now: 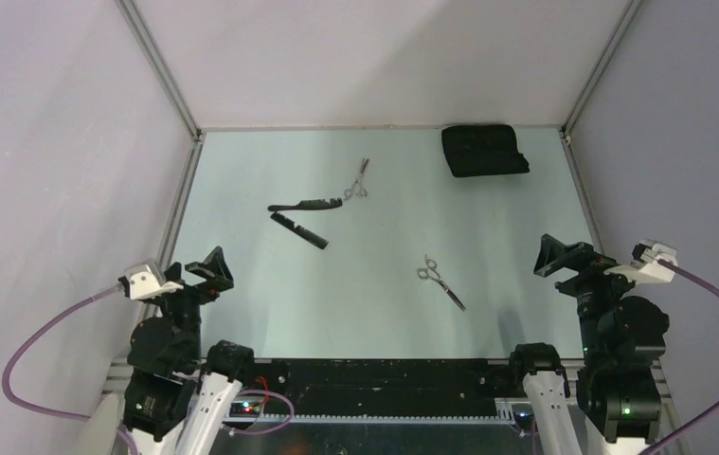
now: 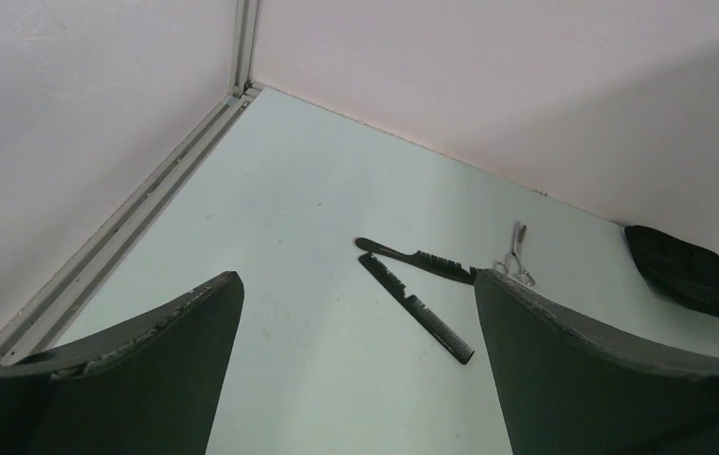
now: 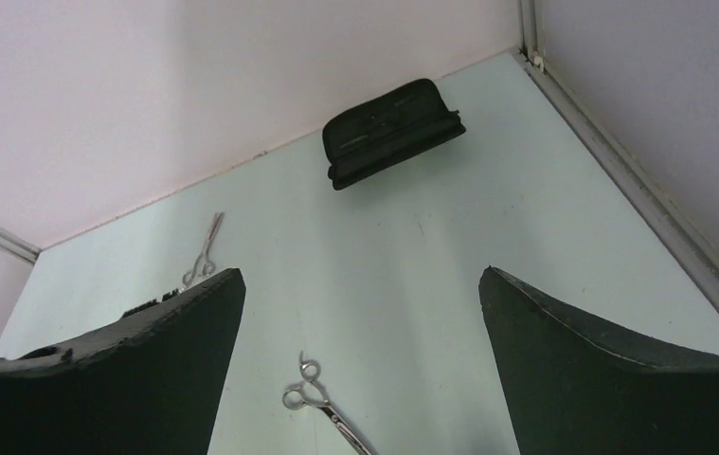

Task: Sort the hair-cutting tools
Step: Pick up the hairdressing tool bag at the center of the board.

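Far scissors (image 1: 359,182) are lying left of the black case (image 1: 484,150), rings just beside the far comb (image 1: 306,205). Near comb (image 1: 299,230) is lying farther left of the case, angled. Near scissors (image 1: 440,282) are lying well nearer than the case, slightly left.

In the right wrist view their blade tips are running off the bottom edge, and one comb is hiding mostly behind a finger. In the left wrist view the case is running off the right edge.

Left pincer (image 2: 355,284) and right pincer (image 3: 360,275) are both gaping wide, gripping nothing, hanging over the worktop (image 1: 384,313) on the case's near side.
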`<state>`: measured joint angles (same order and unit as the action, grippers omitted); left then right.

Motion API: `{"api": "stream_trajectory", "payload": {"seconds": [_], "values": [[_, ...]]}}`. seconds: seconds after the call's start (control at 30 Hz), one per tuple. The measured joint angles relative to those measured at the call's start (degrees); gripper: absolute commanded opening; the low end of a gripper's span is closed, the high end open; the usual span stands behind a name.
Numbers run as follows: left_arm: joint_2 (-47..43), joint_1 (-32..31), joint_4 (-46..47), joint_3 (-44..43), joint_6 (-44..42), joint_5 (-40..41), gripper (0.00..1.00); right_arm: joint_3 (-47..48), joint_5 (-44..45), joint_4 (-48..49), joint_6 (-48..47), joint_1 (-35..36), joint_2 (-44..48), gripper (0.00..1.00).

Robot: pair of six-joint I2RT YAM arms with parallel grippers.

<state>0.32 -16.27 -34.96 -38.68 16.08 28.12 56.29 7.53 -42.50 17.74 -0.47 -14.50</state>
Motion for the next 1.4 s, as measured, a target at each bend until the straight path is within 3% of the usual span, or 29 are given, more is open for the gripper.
{"api": "stream_trajectory", "payload": {"seconds": [0.2, 0.37, 0.67, 1.0, 1.4], "values": [[0.0, 0.0, 1.77, 1.68, -0.72, -1.53, 1.0, -3.26, -1.33, 1.18, 1.01, 0.0, -0.66, 0.99], [0.85, 0.0, 3.34, 3.82, -0.74, -3.32, 1.0, -5.81, -5.31, 4.7, 5.01, 0.0, -7.13, 1.0], [4.61, 0.0, 4.09, 5.18, -1.79, -6.47, 1.0, -8.13, -8.57, 13.7, 16.5, 0.02, -32.26, 0.99], [4.94, 0.0, 5.42, 5.33, -3.3, -7.63, 1.0, -8.48, -7.19, 34.51, 32.48, -1.55, -57.4, 0.99], [6.12, 0.0, 6.6, 6.16, -4.2, -7.91, 1.0, 0.59, -6.93, 54.95, 49.0, -2.32, -88.26, 0.95]]}}
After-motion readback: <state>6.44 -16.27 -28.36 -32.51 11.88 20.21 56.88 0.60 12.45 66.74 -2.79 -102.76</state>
